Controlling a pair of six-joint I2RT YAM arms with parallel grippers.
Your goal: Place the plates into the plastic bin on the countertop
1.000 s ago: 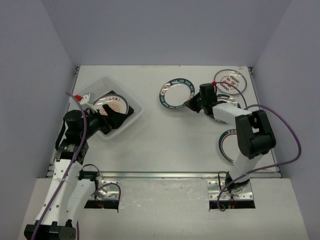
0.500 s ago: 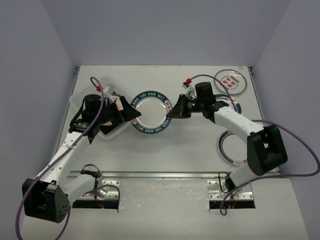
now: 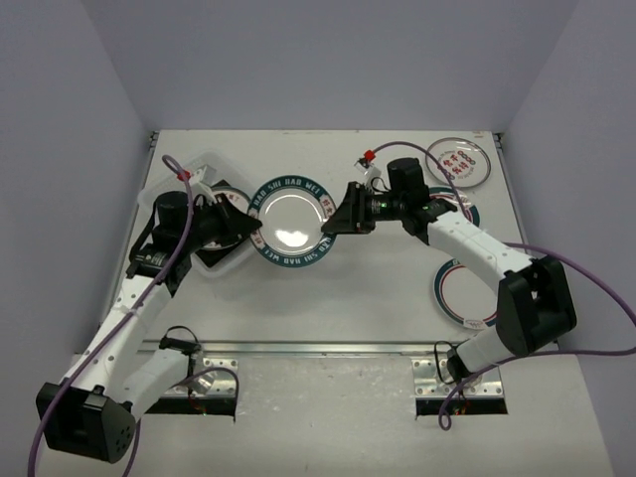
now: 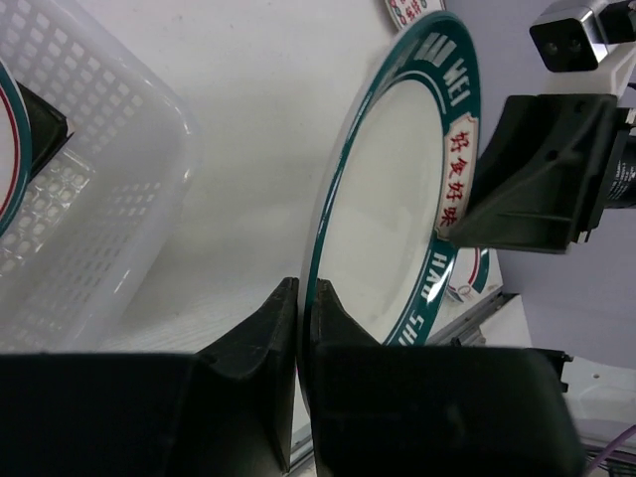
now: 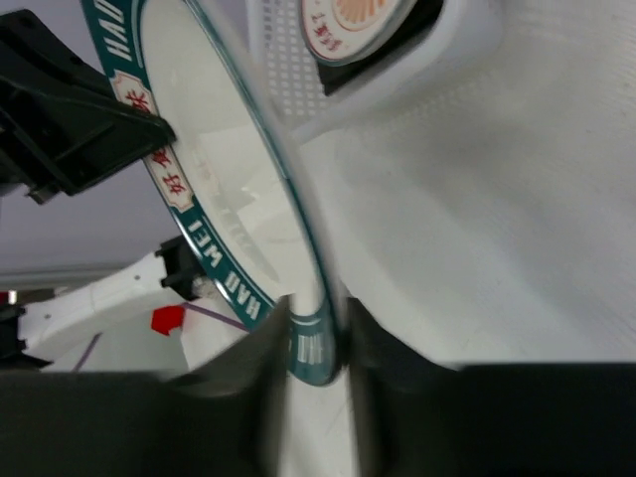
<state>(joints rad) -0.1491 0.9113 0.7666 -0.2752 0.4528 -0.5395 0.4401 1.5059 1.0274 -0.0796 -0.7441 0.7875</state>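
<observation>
the left gripper (image 4: 303,290) is pressed together on the rim of a round white plate with a teal lettered rim (image 4: 397,209). half a second ago its jaws stood spread around that same edge, so the pinch is new. across the plate from it, the right gripper (image 3: 335,220) has its fingers either side of the opposite rim. a second ago this arm alone had the plate, near the middle of the white countertop (image 3: 378,288). the plate now hangs tilted between the two arms, so i judge this a handover with the left side just taking hold. what remains for this plate is the right side's release and the short carry into the clear translucent plastic bin (image 4: 99,199), which sits just beside and behind the left gripper.

the right wrist view is smeared at the fingers, so i cannot tell whether they still pinch the rim or have slackened. from above i cannot tell whether the plate's lower edge touches the countertop. the left arm covers most of the bin there. the right wrist view shows an orange sunburst plate (image 5: 353,25) in it, cut off by the frame. beyond the right gripper, a red-patterned plate (image 3: 459,161) waits on the countertop, and others are partly under that arm.
</observation>
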